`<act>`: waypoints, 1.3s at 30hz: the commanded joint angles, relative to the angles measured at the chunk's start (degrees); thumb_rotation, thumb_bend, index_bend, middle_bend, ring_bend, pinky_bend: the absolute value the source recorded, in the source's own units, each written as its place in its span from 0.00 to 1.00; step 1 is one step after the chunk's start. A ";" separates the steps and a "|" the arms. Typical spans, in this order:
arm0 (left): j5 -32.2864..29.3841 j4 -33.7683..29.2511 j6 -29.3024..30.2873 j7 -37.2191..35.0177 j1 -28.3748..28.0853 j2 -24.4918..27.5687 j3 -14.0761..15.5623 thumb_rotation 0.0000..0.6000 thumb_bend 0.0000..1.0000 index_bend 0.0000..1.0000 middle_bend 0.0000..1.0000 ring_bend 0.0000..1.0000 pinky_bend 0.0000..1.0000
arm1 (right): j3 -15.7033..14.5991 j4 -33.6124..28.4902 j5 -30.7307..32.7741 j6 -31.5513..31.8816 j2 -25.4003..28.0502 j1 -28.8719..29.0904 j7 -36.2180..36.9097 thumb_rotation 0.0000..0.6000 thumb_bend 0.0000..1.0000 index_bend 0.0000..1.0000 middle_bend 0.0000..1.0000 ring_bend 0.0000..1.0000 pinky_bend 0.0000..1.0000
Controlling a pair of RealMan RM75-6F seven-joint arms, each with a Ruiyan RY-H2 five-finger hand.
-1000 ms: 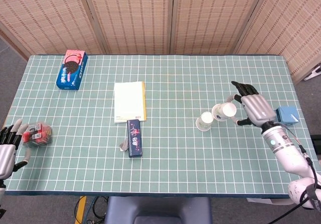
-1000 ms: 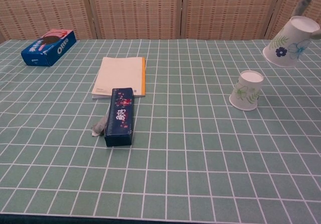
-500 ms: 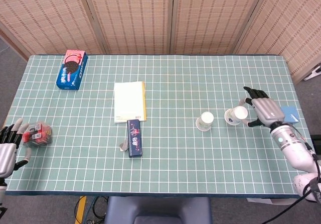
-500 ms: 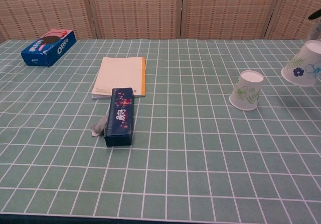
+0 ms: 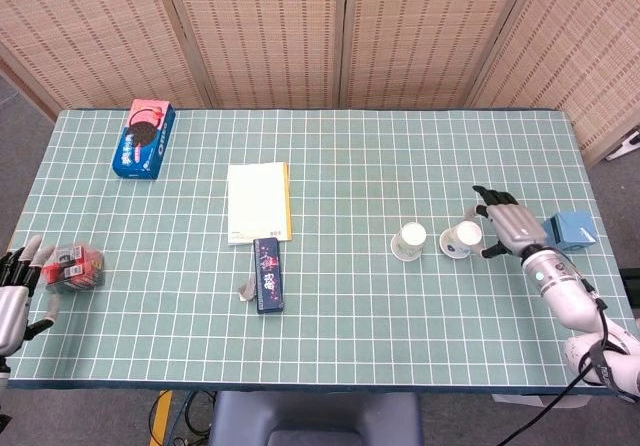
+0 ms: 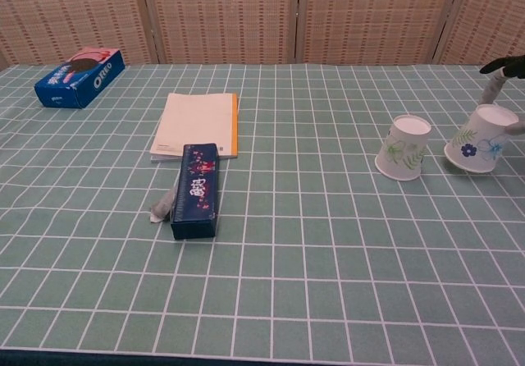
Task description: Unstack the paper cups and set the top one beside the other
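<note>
Two white paper cups with a floral print are apart on the green gridded table. One cup [image 5: 410, 241] [image 6: 404, 147] stands upside down right of centre. The second cup [image 5: 462, 238] [image 6: 481, 139] is just to its right, tilted, its lower edge at the table. My right hand [image 5: 505, 226] holds this cup, with fingers [image 6: 500, 70] curled round its far side. In the chest view only those fingers show at the right edge. My left hand [image 5: 12, 288] hovers above the near left table edge, fingers spread and holding nothing.
A small blue box [image 5: 570, 229] lies just right of my right hand. A red packet [image 5: 72, 266] sits beside my left hand. A notepad [image 5: 258, 201], a dark blue case [image 5: 267, 274] and an Oreo box [image 5: 144, 138] occupy the middle and far left.
My right hand has carried the cup down from the air to table level, ending just right of the standing cup. My left hand has not moved.
</note>
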 commanded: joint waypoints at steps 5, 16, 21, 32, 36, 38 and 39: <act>0.01 0.04 -0.16 -0.03 -0.04 0.00 0.05 1.00 0.50 0.00 0.00 0.00 0.00 | 0.03 3.09 -1.47 -1.39 -2.40 0.64 2.18 1.00 0.30 0.39 0.00 0.00 0.00; 0.05 -0.09 0.21 -0.12 0.12 0.09 0.00 1.00 0.50 0.00 0.00 0.00 0.00 | -0.36 5.58 -1.87 -4.18 -3.48 1.54 3.06 1.00 0.27 0.36 0.00 0.00 0.00; 0.26 -0.19 0.49 -0.15 0.23 0.12 0.05 1.00 0.50 0.00 0.00 0.00 0.00 | -0.62 4.56 -2.01 -5.95 -2.29 1.92 3.59 1.00 0.25 0.12 0.00 0.00 0.00; 0.35 -0.18 0.57 -0.13 0.26 0.11 0.06 1.00 0.50 0.00 0.00 0.00 0.00 | 0.87 -5.72 -4.31 -0.13 5.31 -0.03 3.86 1.00 0.21 0.00 0.00 0.00 0.00; 0.46 -0.25 0.60 0.27 0.24 -0.04 0.12 1.00 0.49 0.00 0.00 0.00 0.00 | 0.92 -12.95 -6.35 6.39 10.31 -2.93 1.73 1.00 0.20 0.00 0.00 0.00 0.00; 0.53 -0.33 0.53 0.60 0.20 -0.12 0.19 1.00 0.49 0.00 0.00 0.00 0.00 | 0.52 -15.19 -7.35 9.32 11.57 -4.51 0.74 1.00 0.20 0.00 0.00 0.00 0.00; 0.55 -0.36 0.45 0.79 0.15 -0.15 0.23 1.00 0.50 0.00 0.00 0.00 0.00 | 0.26 -15.94 -7.94 10.96 11.85 -5.38 0.19 1.00 0.20 0.00 0.00 0.00 0.00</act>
